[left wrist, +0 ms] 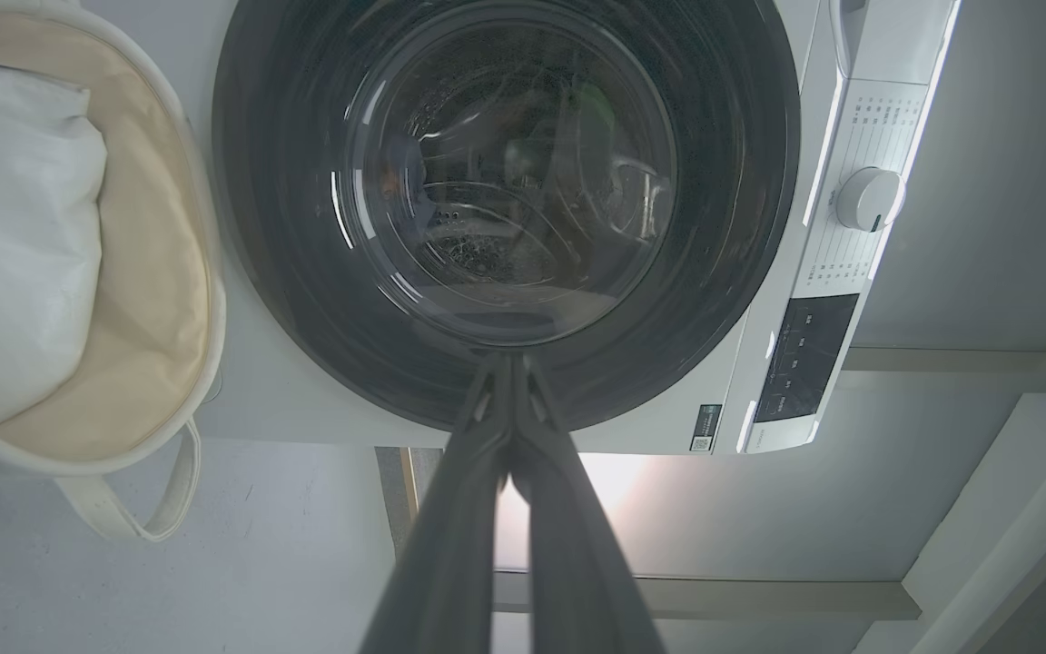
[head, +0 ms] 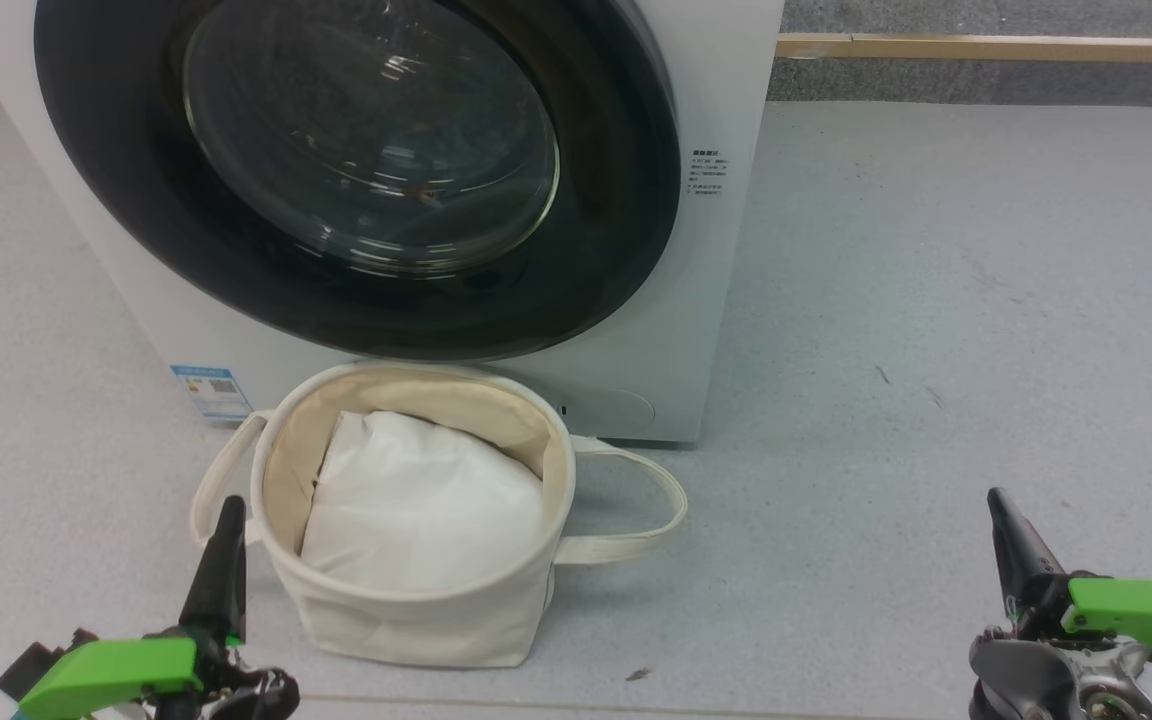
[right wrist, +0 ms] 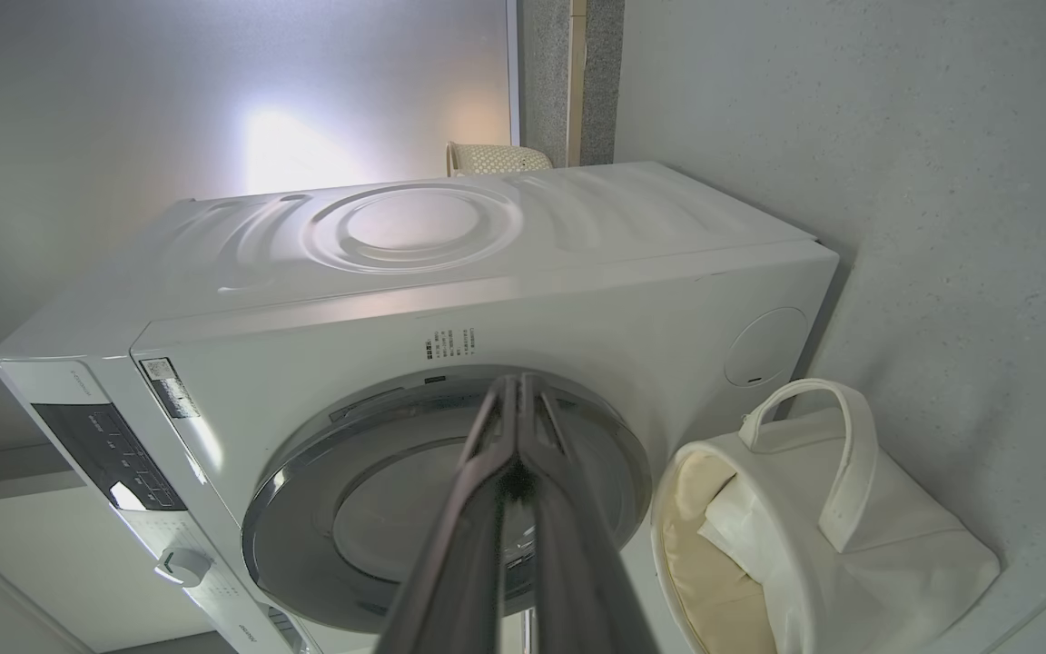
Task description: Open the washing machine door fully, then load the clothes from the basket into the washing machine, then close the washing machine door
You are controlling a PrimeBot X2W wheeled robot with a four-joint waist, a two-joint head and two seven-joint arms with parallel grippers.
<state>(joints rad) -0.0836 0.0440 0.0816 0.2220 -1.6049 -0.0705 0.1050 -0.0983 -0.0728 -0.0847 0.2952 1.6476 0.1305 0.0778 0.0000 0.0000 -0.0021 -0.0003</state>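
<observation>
The washing machine (head: 726, 250) stands at the upper left, and its door (head: 356, 170), with a black rim and glass bowl, sits flush against the front. In front of it stands the cream basket (head: 416, 620), holding the white clothes (head: 416, 500). The clothes are in plain view. My left gripper (head: 226, 520) is shut and empty, just left of the basket's near handle. My right gripper (head: 1001, 510) is shut and empty over bare floor at the lower right. In the left wrist view the shut left gripper (left wrist: 512, 363) points at the door's rim (left wrist: 287, 300). In the right wrist view the shut right gripper (right wrist: 518, 386) points at the door (right wrist: 378, 509).
Grey speckled floor (head: 936, 300) stretches to the right of the machine. A wooden skirting strip (head: 986, 47) runs along the back wall. The machine's dial (left wrist: 866, 198) and dark control panel (left wrist: 804, 354) sit beside the door. A blue label (head: 211, 390) marks the front's lower corner.
</observation>
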